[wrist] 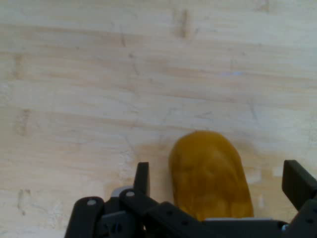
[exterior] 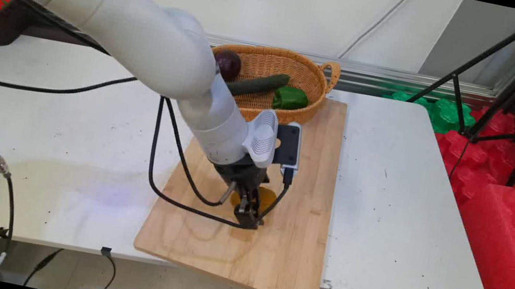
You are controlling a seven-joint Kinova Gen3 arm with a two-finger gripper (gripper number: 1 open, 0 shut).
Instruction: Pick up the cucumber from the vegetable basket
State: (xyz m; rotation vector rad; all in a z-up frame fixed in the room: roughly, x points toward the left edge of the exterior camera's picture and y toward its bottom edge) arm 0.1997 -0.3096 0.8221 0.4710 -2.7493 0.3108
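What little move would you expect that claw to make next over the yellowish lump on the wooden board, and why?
Probably a small closing of the fingers. In the hand view the gripper is open, one finger on each side of the brownish-yellow lump, neither visibly touching it. The lump lies on the wooden board, so nothing else blocks a grasp.

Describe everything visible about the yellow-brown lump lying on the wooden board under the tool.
The yellow-brown lump is a rounded, oblong thing, mustard coloured, with a dull, faintly dimpled skin, much like a potato. It lies flat on the wooden board, near the board's middle. In the hand view it sits between the two fingers of the open tool, with a gap on each side, so neither finger touches it. Its near end is hidden behind the tool's linkage.
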